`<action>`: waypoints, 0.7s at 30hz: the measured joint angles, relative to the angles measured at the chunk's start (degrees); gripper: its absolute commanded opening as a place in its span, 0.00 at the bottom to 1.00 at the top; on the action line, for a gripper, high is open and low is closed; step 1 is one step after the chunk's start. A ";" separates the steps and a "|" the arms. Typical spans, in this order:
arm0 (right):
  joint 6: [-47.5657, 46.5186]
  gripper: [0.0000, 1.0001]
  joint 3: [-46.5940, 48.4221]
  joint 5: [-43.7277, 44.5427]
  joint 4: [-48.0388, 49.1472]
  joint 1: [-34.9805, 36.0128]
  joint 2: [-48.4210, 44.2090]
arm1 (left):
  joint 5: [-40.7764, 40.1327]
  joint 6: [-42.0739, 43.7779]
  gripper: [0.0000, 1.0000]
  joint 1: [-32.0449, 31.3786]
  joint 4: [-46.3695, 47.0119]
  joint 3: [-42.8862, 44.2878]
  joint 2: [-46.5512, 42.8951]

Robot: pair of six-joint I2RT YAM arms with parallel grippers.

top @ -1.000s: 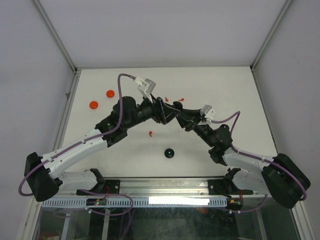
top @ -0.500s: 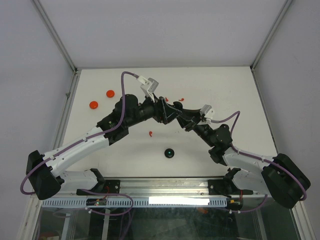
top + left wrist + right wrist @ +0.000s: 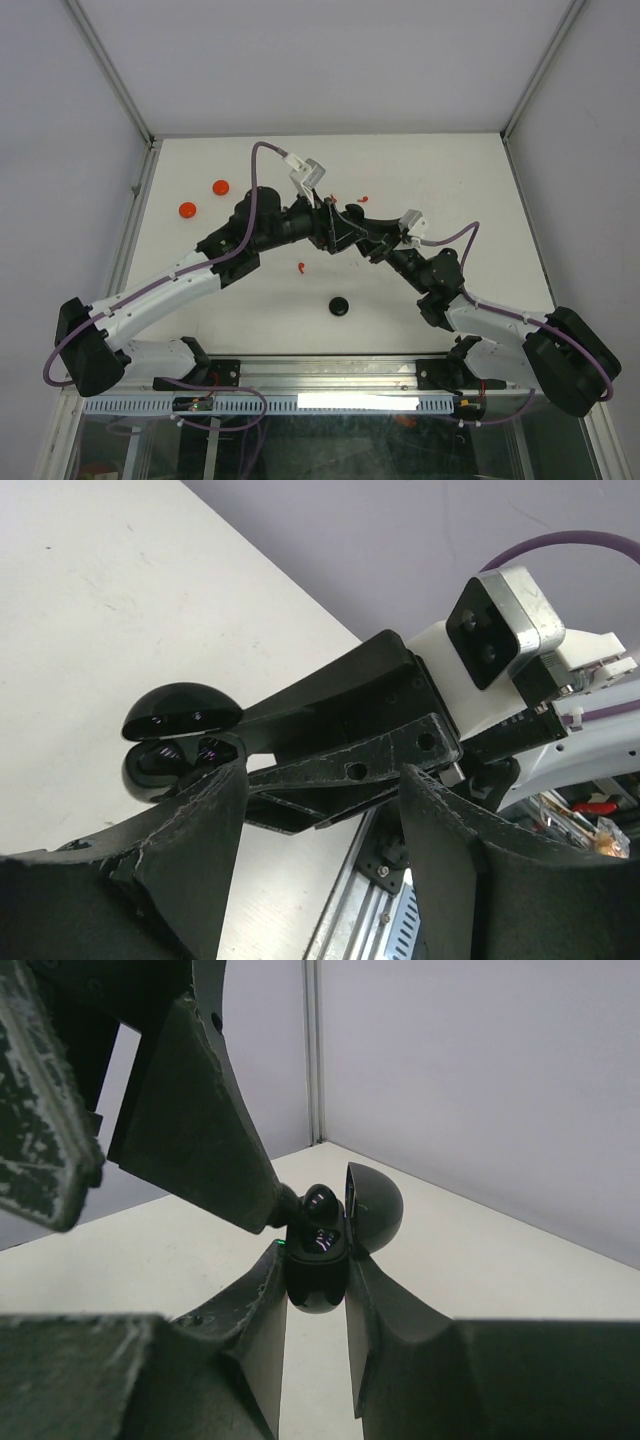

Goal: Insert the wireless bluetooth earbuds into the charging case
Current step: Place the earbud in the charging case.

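Over the table's (image 3: 440, 170) far middle we are seating an earbud (image 3: 320, 1200) in the case (image 3: 165, 765) our right gripper (image 3: 317, 1270) is clamping, our left gripper (image 3: 322, 780) nudging with jaws parted, next likely needing a straight downward press.

A white table (image 3: 270, 320) fills the enclosure, closed in by plain pale grey walls (image 3: 330, 60). Metal frame posts (image 3: 110, 68) run up from its far corners.

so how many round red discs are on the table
2. One red disc lies at the table's far left; the other red disc sits just nearer and left of it. More may be hidden.
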 measured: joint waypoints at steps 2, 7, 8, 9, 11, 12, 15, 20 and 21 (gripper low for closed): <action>0.00 0.00 0.00 0.00 0.00 0.00 0.00 | -2.03 0.50 0.63 0.00 -1.11 -0.02 -0.81; 0.00 0.00 0.00 0.00 0.00 0.00 0.02 | -7.63 2.25 0.64 0.00 -3.61 0.00 -3.82; 0.00 0.00 0.00 0.00 0.02 0.00 0.02 | -8.37 2.67 0.64 0.00 -3.98 0.00 -4.15; 0.00 0.00 0.00 0.00 0.02 0.00 0.02 | -9.01 3.02 0.64 0.00 -4.24 0.00 -4.33; 0.00 0.00 0.00 0.00 0.00 0.00 0.02 | -10.19 3.45 0.64 0.00 -4.57 0.02 -4.28; 0.00 0.00 0.00 0.00 0.02 0.00 0.02 | -10.40 3.63 0.64 0.00 -4.85 0.02 -4.26; 0.00 0.00 0.00 0.00 0.00 0.00 0.02 | -10.84 4.35 0.64 0.00 -5.75 0.24 -3.82; 0.00 0.00 0.00 0.00 0.00 0.00 0.02 | -10.86 4.72 0.64 0.00 -6.47 1.70 -1.77; 0.00 0.00 0.00 0.00 0.00 0.00 0.02 | -10.84 4.72 0.64 0.00 -6.56 1.95 -1.38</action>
